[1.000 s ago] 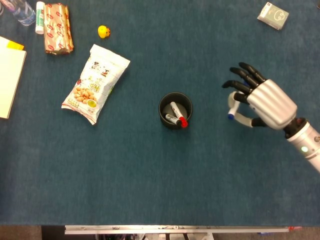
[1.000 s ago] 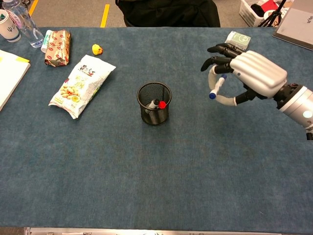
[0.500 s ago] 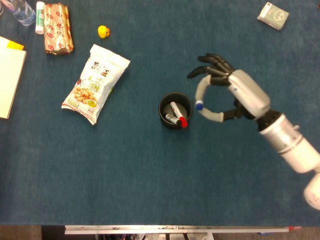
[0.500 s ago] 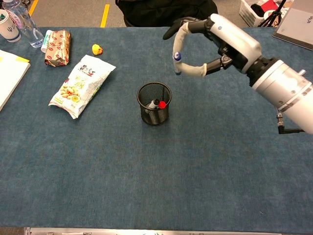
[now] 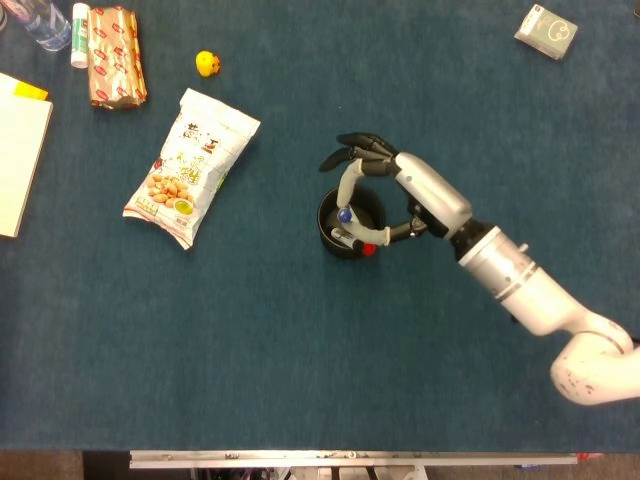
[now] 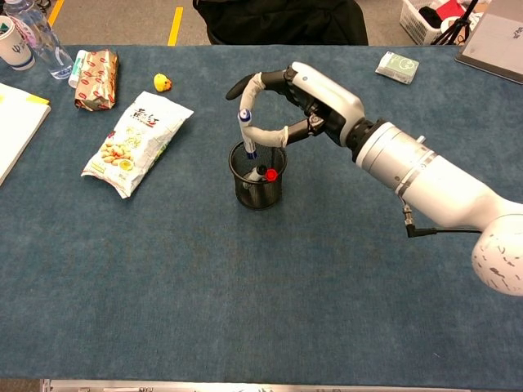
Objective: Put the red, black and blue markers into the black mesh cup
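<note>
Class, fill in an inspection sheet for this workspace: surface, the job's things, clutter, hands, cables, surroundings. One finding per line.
Surface: blue cloth table.
Job's things: mesh cup upright at centre; red marker and black marker inside; blue marker held upright over the cup.
Clutter: snack bag, wrapped bar, yellow duck, small box, bottle, notebook.
Hands: right hand holds the blue marker; left not in view.
Cables: thin lead at the right forearm.
Surroundings: floor with yellow tape; white basket.

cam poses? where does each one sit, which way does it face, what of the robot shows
Head view: high above, facing almost straight down on the table; shows the right hand and forearm.
Chest view: lower, facing forward across the table to its far edge; shows the same arm.
Shared: right hand holding the blue marker over the black mesh cup, snack bag, yellow duck.
</note>
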Robot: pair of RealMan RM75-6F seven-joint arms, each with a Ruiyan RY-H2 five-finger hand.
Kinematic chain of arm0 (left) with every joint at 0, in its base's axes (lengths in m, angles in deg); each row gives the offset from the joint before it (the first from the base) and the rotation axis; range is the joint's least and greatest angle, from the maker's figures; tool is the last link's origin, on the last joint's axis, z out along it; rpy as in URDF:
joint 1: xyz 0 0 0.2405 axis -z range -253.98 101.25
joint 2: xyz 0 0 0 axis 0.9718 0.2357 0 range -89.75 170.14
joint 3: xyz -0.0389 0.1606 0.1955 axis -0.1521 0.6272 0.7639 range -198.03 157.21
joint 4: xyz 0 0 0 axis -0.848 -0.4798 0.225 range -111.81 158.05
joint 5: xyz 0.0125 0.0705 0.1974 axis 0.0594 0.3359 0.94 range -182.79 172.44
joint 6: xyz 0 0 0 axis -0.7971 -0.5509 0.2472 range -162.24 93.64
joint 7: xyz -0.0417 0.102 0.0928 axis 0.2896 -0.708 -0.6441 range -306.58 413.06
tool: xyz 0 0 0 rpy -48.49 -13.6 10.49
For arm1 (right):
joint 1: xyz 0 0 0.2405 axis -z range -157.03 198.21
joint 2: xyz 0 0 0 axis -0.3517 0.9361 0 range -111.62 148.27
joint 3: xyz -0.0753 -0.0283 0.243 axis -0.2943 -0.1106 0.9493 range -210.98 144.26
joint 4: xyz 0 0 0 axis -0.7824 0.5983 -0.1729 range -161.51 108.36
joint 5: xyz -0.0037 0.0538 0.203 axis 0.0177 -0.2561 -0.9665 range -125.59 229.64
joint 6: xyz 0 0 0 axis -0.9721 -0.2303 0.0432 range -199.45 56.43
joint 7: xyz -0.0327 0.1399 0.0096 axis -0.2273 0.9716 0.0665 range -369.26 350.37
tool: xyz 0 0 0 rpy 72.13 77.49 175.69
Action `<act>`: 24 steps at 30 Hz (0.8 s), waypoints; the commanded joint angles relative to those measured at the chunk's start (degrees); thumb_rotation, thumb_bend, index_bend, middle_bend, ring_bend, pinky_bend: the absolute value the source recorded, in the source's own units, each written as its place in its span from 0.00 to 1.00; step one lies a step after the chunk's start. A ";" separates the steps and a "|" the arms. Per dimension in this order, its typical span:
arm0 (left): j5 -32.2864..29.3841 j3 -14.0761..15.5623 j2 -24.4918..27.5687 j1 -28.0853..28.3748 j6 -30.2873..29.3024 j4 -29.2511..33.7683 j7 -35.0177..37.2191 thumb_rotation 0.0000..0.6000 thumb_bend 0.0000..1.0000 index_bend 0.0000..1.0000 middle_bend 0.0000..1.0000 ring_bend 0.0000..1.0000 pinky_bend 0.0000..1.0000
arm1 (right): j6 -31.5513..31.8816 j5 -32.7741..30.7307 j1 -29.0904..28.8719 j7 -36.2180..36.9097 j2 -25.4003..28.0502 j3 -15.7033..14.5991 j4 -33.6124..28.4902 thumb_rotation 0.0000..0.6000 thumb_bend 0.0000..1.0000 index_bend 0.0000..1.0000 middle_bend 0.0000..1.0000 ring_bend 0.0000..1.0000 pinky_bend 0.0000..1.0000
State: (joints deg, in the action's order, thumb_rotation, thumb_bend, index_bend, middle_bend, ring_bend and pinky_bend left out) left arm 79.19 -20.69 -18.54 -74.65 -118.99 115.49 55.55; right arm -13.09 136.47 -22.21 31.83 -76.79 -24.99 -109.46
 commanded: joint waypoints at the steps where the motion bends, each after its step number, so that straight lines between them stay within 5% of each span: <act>1: -0.19 -0.02 -0.06 -0.08 0.05 -0.19 0.13 1.00 0.19 0.10 0.16 0.19 0.24 | -0.58 1.21 -0.51 1.00 -0.73 -0.73 2.00 1.00 0.30 0.48 0.24 0.07 0.00; 5: -0.19 -0.07 -0.24 0.09 0.38 -0.23 0.06 1.00 0.20 0.10 0.16 0.19 0.24 | -0.17 2.53 -0.54 1.38 -0.58 -1.34 2.85 1.00 0.29 0.21 0.16 0.03 0.00; 9: 0.07 -0.28 -0.50 0.29 0.32 -0.37 0.25 1.00 0.20 0.10 0.16 0.19 0.24 | 1.65 4.02 0.10 0.72 0.69 -1.88 2.19 1.00 0.29 0.06 0.14 0.02 0.00; 15: -0.16 -0.72 -0.72 0.61 0.52 -0.95 0.64 1.00 0.20 0.10 0.16 0.19 0.24 | 7.89 6.01 3.50 -5.11 6.04 -2.60 -1.25 1.00 0.29 0.06 0.14 0.02 0.00; 24: 1.09 -1.69 -3.13 2.03 0.36 -2.47 0.25 1.00 0.20 0.10 0.17 0.19 0.24 | 18.27 -0.90 14.99 -36.89 16.59 -4.72 -11.26 1.00 0.28 0.19 0.23 0.05 0.00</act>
State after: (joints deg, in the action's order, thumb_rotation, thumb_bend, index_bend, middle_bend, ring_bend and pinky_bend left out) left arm 80.02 -22.23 -21.40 -72.82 -118.48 113.22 55.88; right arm -0.72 139.51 -13.48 8.98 -65.68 -28.44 -114.97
